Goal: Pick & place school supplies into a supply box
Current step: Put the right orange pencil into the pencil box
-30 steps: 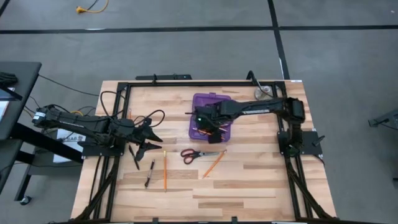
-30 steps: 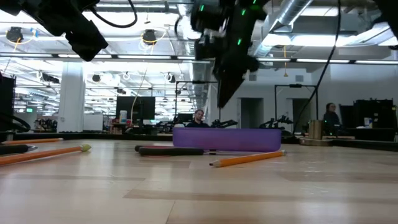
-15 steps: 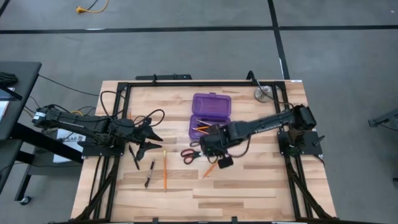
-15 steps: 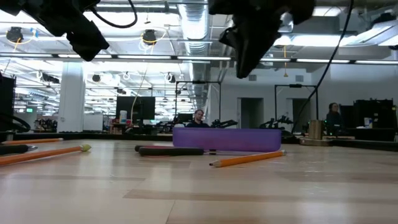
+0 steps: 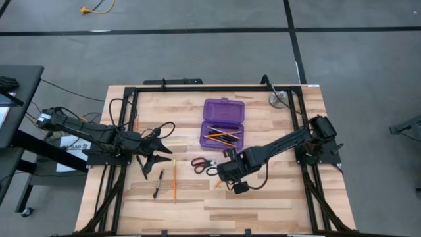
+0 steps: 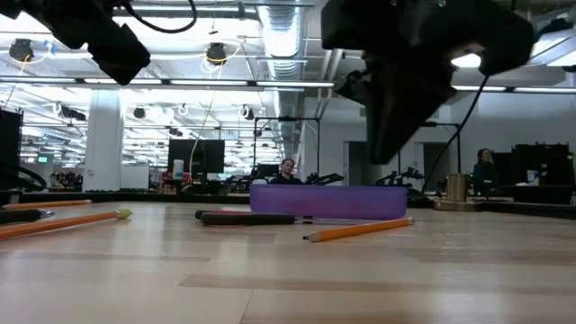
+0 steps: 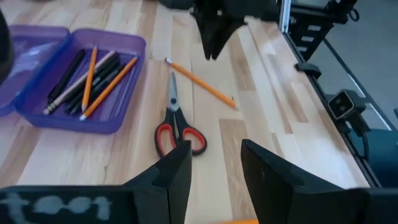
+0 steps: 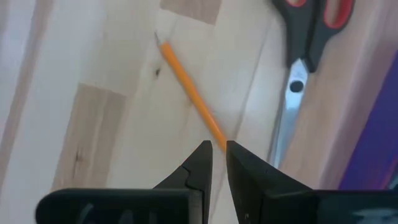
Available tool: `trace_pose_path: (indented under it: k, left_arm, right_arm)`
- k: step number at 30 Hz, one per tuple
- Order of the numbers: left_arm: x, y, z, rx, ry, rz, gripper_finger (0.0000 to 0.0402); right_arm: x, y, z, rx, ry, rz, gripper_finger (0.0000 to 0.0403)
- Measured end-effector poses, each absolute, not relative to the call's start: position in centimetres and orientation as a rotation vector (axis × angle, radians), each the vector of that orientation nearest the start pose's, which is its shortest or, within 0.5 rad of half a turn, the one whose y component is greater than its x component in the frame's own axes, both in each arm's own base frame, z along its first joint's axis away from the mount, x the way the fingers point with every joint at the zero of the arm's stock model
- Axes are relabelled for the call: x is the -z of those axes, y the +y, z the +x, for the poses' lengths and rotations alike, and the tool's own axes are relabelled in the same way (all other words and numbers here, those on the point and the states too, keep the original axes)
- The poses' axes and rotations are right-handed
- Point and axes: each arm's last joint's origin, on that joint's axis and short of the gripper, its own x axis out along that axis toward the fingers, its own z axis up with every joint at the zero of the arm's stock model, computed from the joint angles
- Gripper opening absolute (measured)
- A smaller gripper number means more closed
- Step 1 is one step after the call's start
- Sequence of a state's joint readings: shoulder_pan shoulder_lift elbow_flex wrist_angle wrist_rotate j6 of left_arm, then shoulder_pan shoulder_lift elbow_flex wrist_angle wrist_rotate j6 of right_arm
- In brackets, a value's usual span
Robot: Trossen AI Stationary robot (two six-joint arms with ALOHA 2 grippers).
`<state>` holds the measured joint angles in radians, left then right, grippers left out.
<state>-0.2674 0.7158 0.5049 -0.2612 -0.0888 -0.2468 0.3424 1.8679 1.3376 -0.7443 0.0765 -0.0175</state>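
In the middle of the high view you see the purple box [image 5: 223, 124] lying open on the table [image 5: 276, 197], with pencils and pens [image 5: 222, 136] inside it. Just below it the scissors [image 5: 204, 164] lie flat, and the right gripper [image 5: 227, 172] hangs right of them, over a loose orange pencil [image 5: 218, 184]. At left centre the left gripper [image 5: 160, 149] waits with its jaws spread and nothing in them; below it lie a black pen [image 5: 158, 184] and another orange pencil [image 5: 174, 180].

In the low view, the box [image 6: 328, 201] sits at centre, the pencil [image 6: 358, 230] in front of it, and the right arm's dark bulk fills the upper right.

In the left wrist view, the box [image 7: 79, 81] is at upper left with its contents plain to see, the scissors [image 7: 176, 120] at centre and the pencil [image 7: 200, 83] beyond them.

In the right wrist view, at bottom centre, the fingers [image 8: 200, 163] stand almost together, a narrow slit between them, gripping nothing, above the pencil [image 8: 190, 93]; the scissors [image 8: 307, 37] lie at upper right
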Motion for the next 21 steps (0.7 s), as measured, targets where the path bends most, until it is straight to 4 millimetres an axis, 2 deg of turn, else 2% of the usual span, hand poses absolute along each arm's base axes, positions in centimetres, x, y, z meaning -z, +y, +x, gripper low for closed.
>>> trace_pose_path:
  k: [4,10,15,21]
  left_arm:
    - [-24.1,-4.3,15.7,0.119,0.468,-0.154,0.0128]
    - [-23.9,-4.5,16.0,0.123,0.476,-0.151,0.0128]
    - [-23.7,-4.6,16.1,0.118,0.490,-0.148,0.0128]
    - [-23.6,-4.6,16.2,0.117,0.498,-0.147,0.0128]
  right_arm:
    - [-19.1,12.6,34.8,-0.240,1.224,-0.268,0.0043]
    - [-19.1,11.7,35.0,-0.200,1.237,-0.231,0.0045]
    - [-19.1,10.9,35.2,-0.199,1.240,-0.241,0.0062]
    - [-19.1,10.8,35.3,-0.250,1.242,-0.216,0.0088]
